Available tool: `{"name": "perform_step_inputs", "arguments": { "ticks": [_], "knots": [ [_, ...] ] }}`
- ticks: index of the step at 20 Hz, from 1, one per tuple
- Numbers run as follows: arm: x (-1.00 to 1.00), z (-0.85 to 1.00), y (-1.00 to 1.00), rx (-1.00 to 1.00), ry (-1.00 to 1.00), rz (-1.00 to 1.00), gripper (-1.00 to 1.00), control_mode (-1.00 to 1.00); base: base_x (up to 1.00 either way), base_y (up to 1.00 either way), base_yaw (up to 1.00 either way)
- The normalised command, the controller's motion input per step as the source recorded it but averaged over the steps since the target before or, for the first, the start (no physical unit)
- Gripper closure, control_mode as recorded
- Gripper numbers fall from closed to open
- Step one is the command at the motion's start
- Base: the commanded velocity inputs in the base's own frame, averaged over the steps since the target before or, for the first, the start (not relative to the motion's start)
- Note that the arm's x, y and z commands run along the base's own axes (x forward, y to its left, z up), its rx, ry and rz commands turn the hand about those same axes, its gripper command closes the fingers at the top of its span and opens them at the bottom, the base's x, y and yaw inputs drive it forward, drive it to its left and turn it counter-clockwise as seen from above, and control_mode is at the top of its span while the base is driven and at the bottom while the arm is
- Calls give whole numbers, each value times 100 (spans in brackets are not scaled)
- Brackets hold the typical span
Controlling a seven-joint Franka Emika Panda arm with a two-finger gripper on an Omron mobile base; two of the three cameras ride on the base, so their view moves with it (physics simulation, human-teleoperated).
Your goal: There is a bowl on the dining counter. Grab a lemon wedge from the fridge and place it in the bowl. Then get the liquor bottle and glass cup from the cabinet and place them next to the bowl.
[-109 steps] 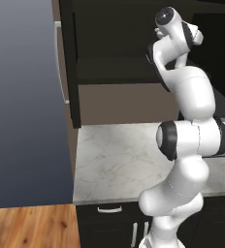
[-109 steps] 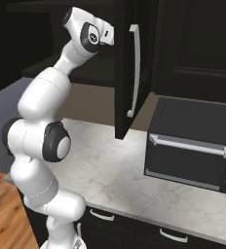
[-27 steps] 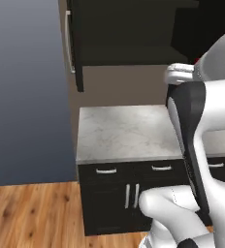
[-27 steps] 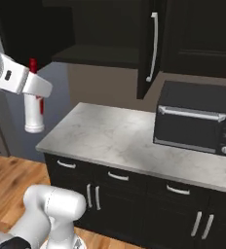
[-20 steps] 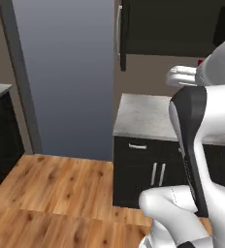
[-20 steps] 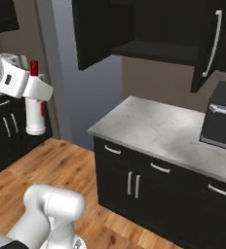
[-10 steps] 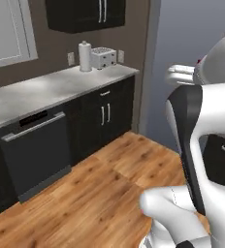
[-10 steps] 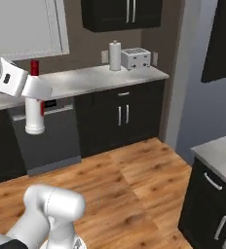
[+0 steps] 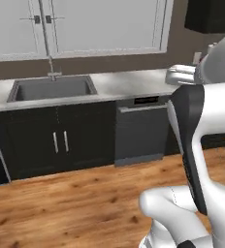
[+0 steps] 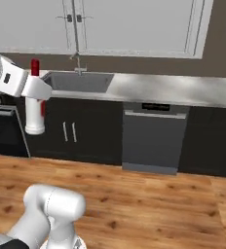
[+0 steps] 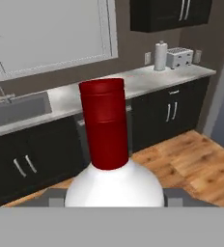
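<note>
The liquor bottle (image 11: 115,164), white-bodied with a red cap, stands upright and nearest the hand camera, its shoulders spanning the bottom of the hand view. In the right base view the same bottle (image 10: 35,113) hangs upright in the air at the left, above the wood floor (image 10: 149,199). The gripper (image 10: 37,91) is clamped across the upper part of the bottle just below the cap, jaws pinching it from both sides; the fingertips themselves are visible on either side of the bottle at the bottom of the hand view.

Beyond the floor runs a row of black base cabinets (image 9: 61,143) with short handles, carrying a pale marble counter (image 10: 173,90). A dishwasher (image 10: 155,136) is set into the row, to the right of the sink (image 10: 78,81) in the right base view. The sink is recessed in the counter, with a faucet (image 9: 50,72) at the counter's rear edge. Behind it sits a large pale window (image 9: 95,24).

In the hand view, a paper towel roll (image 11: 161,56) and a toaster (image 11: 179,58) stand side by side near the counter's far right end, under a black wall cabinet (image 11: 167,13).
</note>
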Motion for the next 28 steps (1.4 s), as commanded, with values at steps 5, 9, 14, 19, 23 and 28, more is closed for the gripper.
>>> {"name": "perform_step_inputs", "arguments": {
  "ticks": [5,9,14,19,23,28],
  "knots": [
    [0,0,0,0,0,0,100,100,-7,50,88],
    [0,0,0,0,0,0,100,100,0,40,88],
    [0,0,0,0,0,0,100,100,0,20,86],
    [0,0,0,0,0,0,100,100,8,-1,81],
    [0,0,0,0,0,0,100,100,34,-31,73],
    [0,0,0,0,0,0,100,100,49,-63,55]
  ]
}}
